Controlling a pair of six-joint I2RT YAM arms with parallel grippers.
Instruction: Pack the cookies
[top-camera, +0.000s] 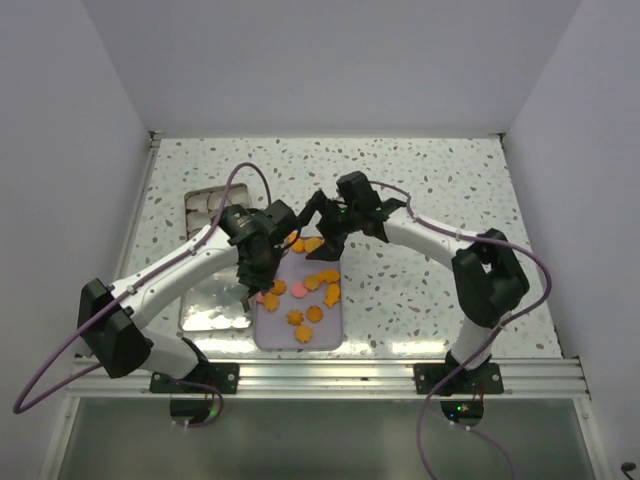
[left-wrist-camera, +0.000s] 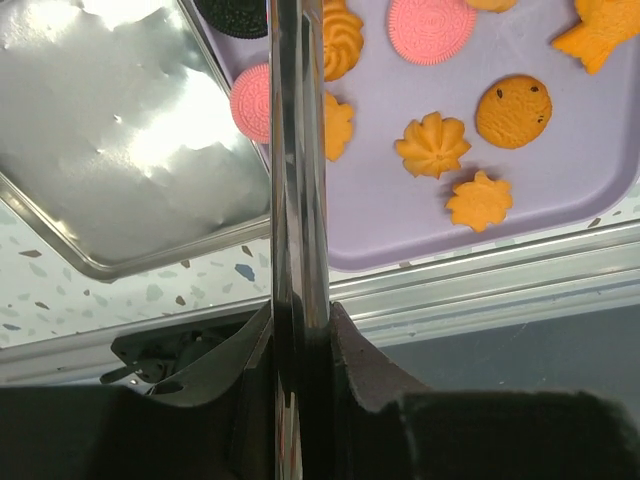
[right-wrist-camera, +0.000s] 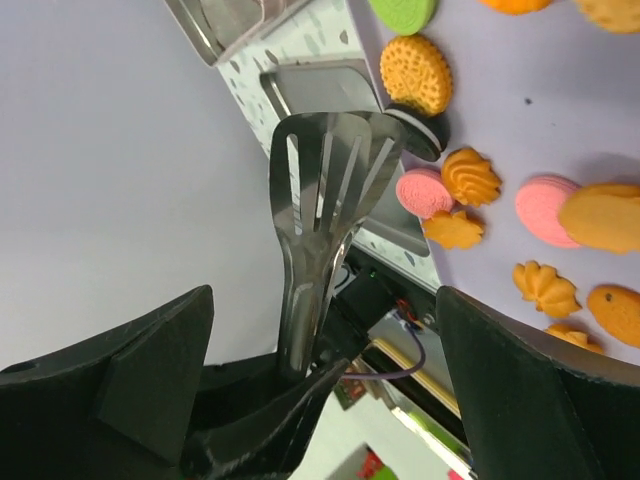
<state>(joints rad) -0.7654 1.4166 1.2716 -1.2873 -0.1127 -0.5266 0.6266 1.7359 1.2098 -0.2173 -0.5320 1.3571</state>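
There the left gripper (left-wrist-camera: 300, 338) was, pinched narrow on the spatula (left-wrist-camera: 298, 150), blade edge-on and pointing straight out over the lilac tray (left-wrist-camera: 400, 225). The cookies (left-wrist-camera: 432, 143) lay on that tray, mostly just right of the blade, so the left arm looked nearer. The right gripper (right-wrist-camera: 322, 295) gaped wide, holding nothing.

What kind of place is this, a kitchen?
Probably a robot test booth rather than a kitchen: plain white walls box in a speckled table, the left arm and right arm are bolted to a metal rail at its near edge, and the cookies lie on a purple tray.
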